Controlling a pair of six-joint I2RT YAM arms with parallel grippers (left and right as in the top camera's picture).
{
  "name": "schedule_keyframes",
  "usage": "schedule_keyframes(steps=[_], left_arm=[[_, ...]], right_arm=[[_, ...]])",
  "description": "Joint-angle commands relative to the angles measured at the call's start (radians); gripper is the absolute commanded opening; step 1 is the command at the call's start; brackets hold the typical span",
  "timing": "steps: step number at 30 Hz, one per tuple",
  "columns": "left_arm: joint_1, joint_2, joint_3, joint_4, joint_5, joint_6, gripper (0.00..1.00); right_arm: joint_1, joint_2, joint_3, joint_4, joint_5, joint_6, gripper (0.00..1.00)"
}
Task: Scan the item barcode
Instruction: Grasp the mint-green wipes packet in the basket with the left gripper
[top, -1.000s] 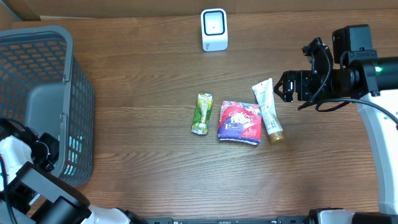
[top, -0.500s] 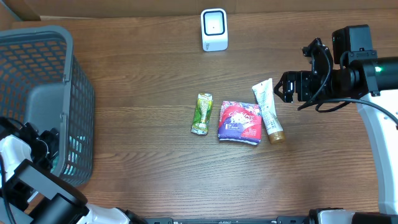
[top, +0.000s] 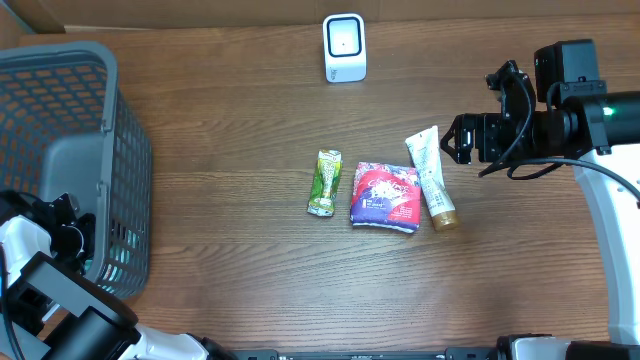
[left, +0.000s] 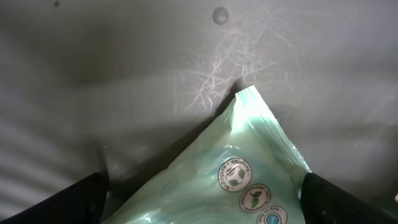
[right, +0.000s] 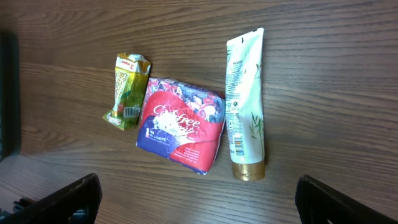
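As you scan overhead: scanner (top: 344, 47) top centre; sachet (top: 324, 183), pack (top: 386, 196) and tube (top: 431, 177) side by side mid-frame; basket (top: 60, 50) far left; right gripper (top: 450, 140) just right of the tube, apart.
Left wrist: your left gripper (left: 202, 202) is spread, with a green pouch (left: 236, 180) between its fingers (left: 68, 202) on the basket floor.
Right wrist: fingers (right: 68, 199) spread at the lower corners, pinching nothing.

Tube (top: 430, 178) beside pack (top: 386, 196) — scanner (top: 344, 47) apart.

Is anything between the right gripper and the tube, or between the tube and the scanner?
Nothing visible. The right gripper, jaws open, hangs by the tube's crimped end, and bare table runs from tube to scanner. The red pack lies at the tube's other side, off both paths.
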Motion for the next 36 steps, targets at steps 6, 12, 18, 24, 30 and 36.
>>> schedule_keyframes(steps=[6, 12, 18, 24, 30, 36], left_arm=[[-0.002, 0.012, -0.008, 0.005, -0.032, 0.074, 0.67], [-0.002, 0.012, -0.015, 0.019, -0.029, 0.072, 0.09], [-0.002, 0.012, -0.015, 0.026, -0.029, 0.035, 0.04], [-0.002, 0.011, 0.040, 0.043, -0.029, -0.157, 0.04], [-0.002, 0.011, 0.243, -0.063, -0.029, -0.313, 0.04], [-0.002, 0.011, 0.424, -0.169, -0.029, -0.374, 0.04]], right_arm=[[0.005, -0.008, 0.022, 0.010, -0.006, -0.006, 1.00], [0.005, -0.008, 0.022, 0.010, -0.006, -0.006, 1.00], [0.005, -0.008, 0.022, 0.010, -0.006, -0.006, 1.00], [0.005, -0.008, 0.022, 0.009, -0.006, -0.006, 1.00], [0.005, -0.008, 0.022, 0.009, -0.006, -0.006, 1.00], [0.005, -0.008, 0.022, 0.010, -0.006, -0.003, 1.00]])
